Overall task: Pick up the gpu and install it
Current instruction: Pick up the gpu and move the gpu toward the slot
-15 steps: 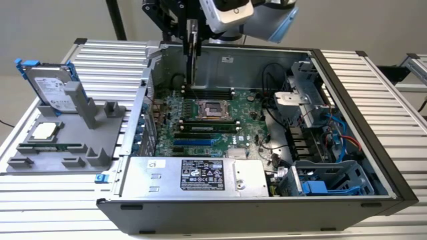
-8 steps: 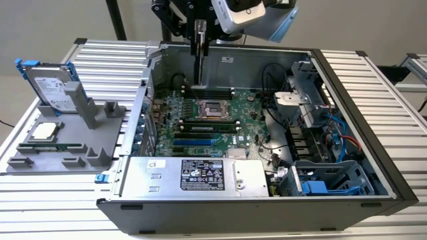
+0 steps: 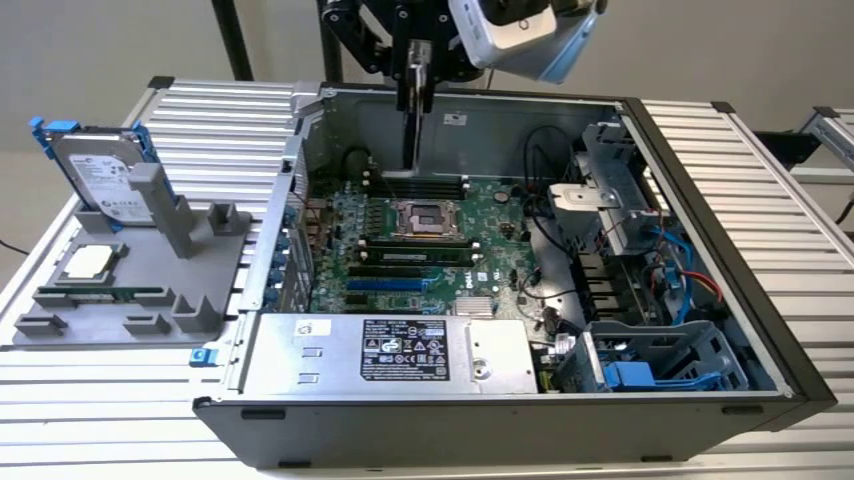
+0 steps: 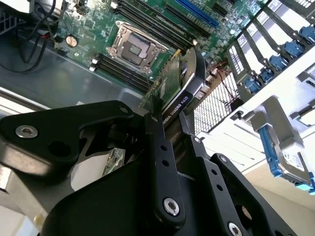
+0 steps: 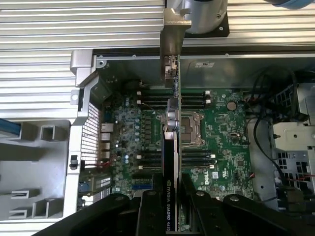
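Over the open case (image 3: 467,435), the gripper (image 4: 170,117) clamps the gpu (image 4: 184,78) across its faces: light, stiff, probably fragile.

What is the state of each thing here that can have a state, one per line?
gpu: held on edge above the motherboard, not yet seated.
gripper: fingers shut on the gpu.
computer case: open, inside exposed.
hard drive: standing upright in the grey holder, outside the case.
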Action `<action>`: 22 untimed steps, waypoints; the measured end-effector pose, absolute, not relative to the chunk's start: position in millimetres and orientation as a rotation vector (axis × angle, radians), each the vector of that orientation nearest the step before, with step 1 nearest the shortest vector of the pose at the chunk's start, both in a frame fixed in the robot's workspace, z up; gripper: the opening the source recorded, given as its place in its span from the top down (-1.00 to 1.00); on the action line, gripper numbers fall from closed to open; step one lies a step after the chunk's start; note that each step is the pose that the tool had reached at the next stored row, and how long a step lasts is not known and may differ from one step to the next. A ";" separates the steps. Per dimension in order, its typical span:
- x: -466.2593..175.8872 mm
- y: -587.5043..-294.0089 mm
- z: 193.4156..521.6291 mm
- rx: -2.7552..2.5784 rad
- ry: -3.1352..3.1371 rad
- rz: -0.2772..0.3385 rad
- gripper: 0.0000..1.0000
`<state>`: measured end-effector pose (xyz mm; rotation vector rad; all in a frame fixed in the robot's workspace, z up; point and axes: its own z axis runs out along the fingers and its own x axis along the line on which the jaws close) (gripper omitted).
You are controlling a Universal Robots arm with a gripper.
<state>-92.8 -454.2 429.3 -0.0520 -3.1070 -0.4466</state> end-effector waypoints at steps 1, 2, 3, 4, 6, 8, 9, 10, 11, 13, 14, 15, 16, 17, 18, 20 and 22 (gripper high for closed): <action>-91.3 -454.2 429.3 -0.052 -3.107 -0.447 1.00; -89.7 -454.2 429.2 -0.052 -3.107 -0.447 1.00; -88.0 -454.2 429.2 -0.052 -3.107 -0.447 1.00; -86.5 -454.1 429.2 -0.052 -3.107 -0.447 1.00; -83.3 -454.2 429.2 -0.052 -3.107 -0.447 1.00; -80.0 -454.2 429.2 -0.052 -3.107 -0.447 1.00; -78.6 -454.2 429.2 -0.052 -3.107 -0.447 1.00; -77.1 -454.2 429.3 -0.052 -3.107 -0.447 1.00; -75.8 -454.2 429.3 -0.052 -3.107 -0.447 1.00; -73.1 -454.2 429.2 -0.052 -3.107 -0.447 1.00; -71.8 -454.1 429.2 -0.052 -3.107 -0.447 1.00; -70.5 -454.2 429.3 -0.052 -3.107 -0.447 1.00; -69.4 -454.2 429.2 -0.052 -3.107 -0.447 1.00; -68.4 -454.2 429.2 -0.052 -3.107 -0.447 1.00; -67.7 -454.2 429.2 -0.052 -3.107 -0.447 1.00; -66.8 -454.2 429.2 -0.052 -3.107 -0.447 1.00; -65.8 -454.1 429.2 -0.052 -3.107 -0.447 1.00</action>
